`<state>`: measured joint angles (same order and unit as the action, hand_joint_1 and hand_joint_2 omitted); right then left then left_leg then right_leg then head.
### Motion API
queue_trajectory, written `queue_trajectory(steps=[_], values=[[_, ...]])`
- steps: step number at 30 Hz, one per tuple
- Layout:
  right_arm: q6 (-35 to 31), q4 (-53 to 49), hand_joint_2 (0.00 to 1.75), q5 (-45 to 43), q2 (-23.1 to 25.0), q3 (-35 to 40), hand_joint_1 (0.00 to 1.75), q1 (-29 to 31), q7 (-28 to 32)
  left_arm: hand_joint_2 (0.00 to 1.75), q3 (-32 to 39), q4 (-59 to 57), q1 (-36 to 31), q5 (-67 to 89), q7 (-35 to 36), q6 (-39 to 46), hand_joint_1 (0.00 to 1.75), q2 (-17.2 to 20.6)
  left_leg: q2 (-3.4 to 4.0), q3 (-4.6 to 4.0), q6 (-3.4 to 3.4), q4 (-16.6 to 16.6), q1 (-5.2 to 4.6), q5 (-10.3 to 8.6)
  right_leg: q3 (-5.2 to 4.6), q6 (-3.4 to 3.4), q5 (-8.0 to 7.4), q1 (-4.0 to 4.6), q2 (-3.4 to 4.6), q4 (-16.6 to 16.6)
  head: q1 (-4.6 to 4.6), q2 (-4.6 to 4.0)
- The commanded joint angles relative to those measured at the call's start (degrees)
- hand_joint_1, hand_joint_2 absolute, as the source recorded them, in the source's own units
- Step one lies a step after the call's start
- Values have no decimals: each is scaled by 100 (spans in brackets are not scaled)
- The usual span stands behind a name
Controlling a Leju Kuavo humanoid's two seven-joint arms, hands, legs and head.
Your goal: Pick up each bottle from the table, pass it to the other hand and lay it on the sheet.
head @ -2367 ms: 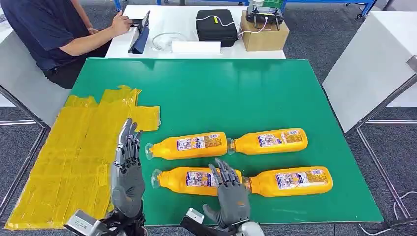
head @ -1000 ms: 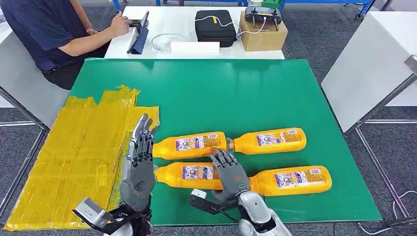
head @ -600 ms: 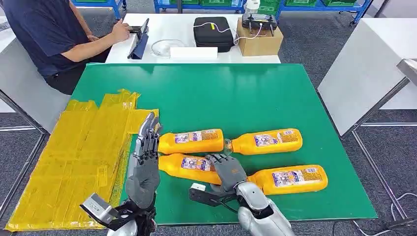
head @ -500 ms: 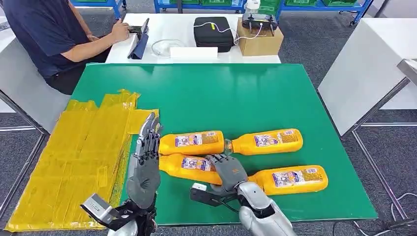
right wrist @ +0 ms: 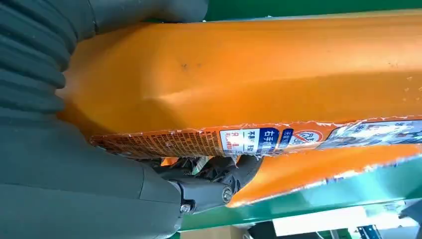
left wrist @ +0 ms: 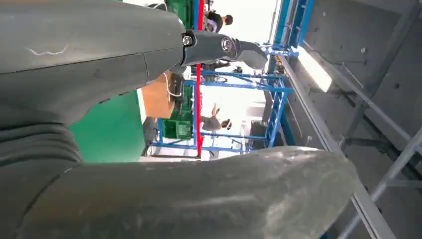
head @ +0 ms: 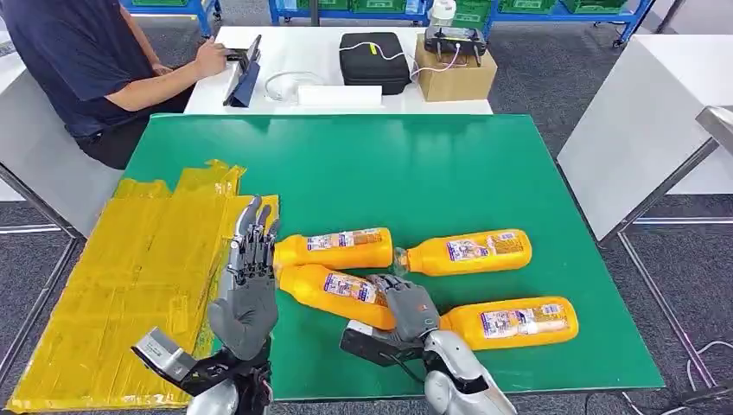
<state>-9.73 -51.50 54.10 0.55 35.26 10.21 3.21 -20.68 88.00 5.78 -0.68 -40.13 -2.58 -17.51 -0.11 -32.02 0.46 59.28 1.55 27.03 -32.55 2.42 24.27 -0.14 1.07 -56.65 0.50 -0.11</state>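
Item one, to your far left: the yellow sheet (head: pixel 130 277), taped flat over the left end of the green surface (head: pixel 415 164) and carrying no bottle. Next, at the sheet's right edge, your left hand (head: pixel 245 290) stands upright with its fingers (head: pixel 251 242) straight, apart and holding nothing; their tips are just beside the cap end of the bottles. Right of that hand you have the gripped bottle (head: pixel 333 292), orange with a printed label, lying slanted with its neck toward the sheet; whether it has left the surface you cannot tell. Your right hand (head: pixel 406 309) is wrapped over its thick end, and the right wrist view shows the dark fingers (right wrist: pixel 219 174) curled under the orange body (right wrist: pixel 249 79). Just beyond the gripped bottle lies the upper left bottle (head: pixel 335 249), level, close alongside it. Further right from the sheet, the upper right bottle (head: pixel 462 252) lies neck toward its neighbour. Last, the lower right bottle (head: pixel 510 321) lies just beside your right hand, near the surface's front edge.
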Motion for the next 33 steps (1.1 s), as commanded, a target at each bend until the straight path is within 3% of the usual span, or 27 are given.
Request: queue_trajectory(steps=[1,2,4,5,7,8,11,12,15,22,33], values=[[21,296,175,-61,-99,-138,175,-706,-59,0,304,-285,-1,-24,13,-15,0,-117,-40,-57,6,-13,-7,-29,-42,-8,-13,-5,-50,11,0,0],[21,296,175,-61,-99,-138,175,-706,-59,0,304,-285,-1,-24,13,-15,0,-117,-32,-43,4,-7,-4,-19,-30,-9,-6,-2,-40,7,0,0],[-658,-802,175,-469,16,-229,175,-1093,102,0,696,-152,176,-300,13,180,0,-249,-27,-33,3,-4,-2,-13,-21,-6,-1,0,-34,5,0,0],[-842,-1413,175,-639,81,-189,175,-1288,194,175,808,-48,287,-306,13,329,0,-249,-26,-46,4,-8,-4,-16,-36,-8,-3,-1,-35,5,2,0],[-1149,-2444,175,-911,122,-36,175,-1606,236,175,1029,16,419,-710,13,421,0,-249,-17,-22,-1,1,0,1,-12,-1,7,3,-21,-4,2,0],[-1246,-2721,175,-947,100,65,175,-1672,223,175,1100,36,452,-795,13,511,0,-249,-29,-61,2,-5,-8,-12,-47,-3,6,-5,-39,-6,2,0],[-1739,-3277,175,-1119,134,323,175,-1825,360,175,1348,198,541,-1205,13,893,0,-249,-19,-70,12,-14,-14,-10,-50,-1,16,-11,-29,-8,0,0],[-1820,-3345,175,-1149,145,354,175,-1844,388,175,1379,211,552,-1238,13,896,0,-249,1,-87,11,-3,-3,-10,-9,3,7,-1,-4,-14,2,0],[-2025,-3445,175,-1342,150,382,175,-1838,588,175,1405,187,561,-1293,13,920,0,-249,-3,-151,9,-3,-8,-29,-75,-1,-9,-9,-14,-24,0,0],[-2165,-3347,175,-1653,266,258,175,-1728,937,175,1346,-22,528,-1272,13,879,0,-249,-12,-165,16,-12,-13,-40,-82,1,-13,-14,-22,-12,0,0],[-2179,-3331,175,-1696,290,235,175,-1724,983,175,1343,-117,516,-1271,13,817,0,-249,-17,-179,10,-6,-7,-39,-94,5,-15,-12,-23,-11,0,0]])
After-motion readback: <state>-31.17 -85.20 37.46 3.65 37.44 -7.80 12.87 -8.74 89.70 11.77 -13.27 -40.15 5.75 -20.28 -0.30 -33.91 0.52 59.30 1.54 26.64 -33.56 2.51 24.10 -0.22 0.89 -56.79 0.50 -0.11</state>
